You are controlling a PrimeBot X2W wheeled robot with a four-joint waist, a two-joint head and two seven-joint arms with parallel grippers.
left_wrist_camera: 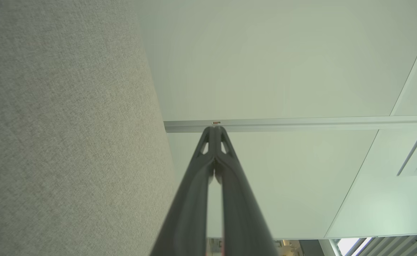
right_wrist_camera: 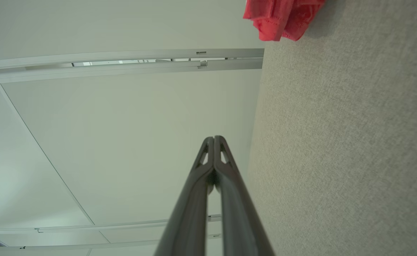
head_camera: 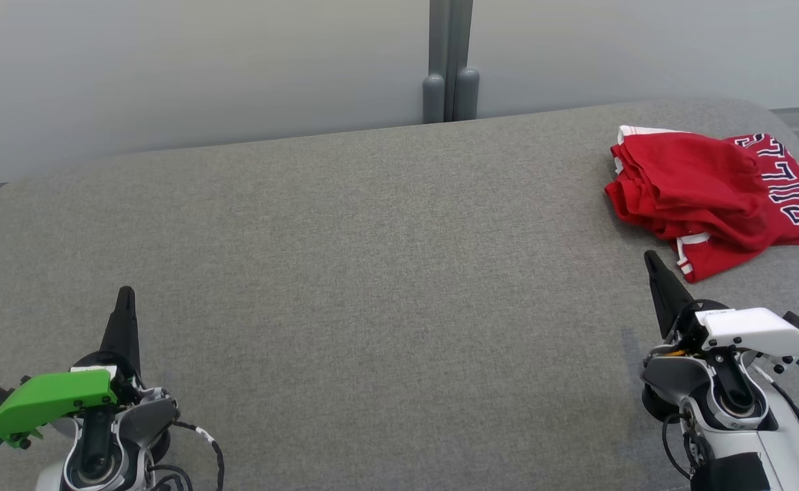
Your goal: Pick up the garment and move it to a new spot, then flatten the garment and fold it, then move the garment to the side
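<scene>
- Left jaws and right jaws are both pressed fully shut, holding nothing.
- Red garment [head_camera: 706, 191] lies crumpled on the grey counter [head_camera: 372, 273], just beyond the right jaws' tips and well apart from the left jaws.

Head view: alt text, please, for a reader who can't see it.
A crumpled red garment with lettering lies at the far right of a grey fabric table. The left gripper at lower left and the right gripper at lower right are both shut, neither touching it.
</scene>
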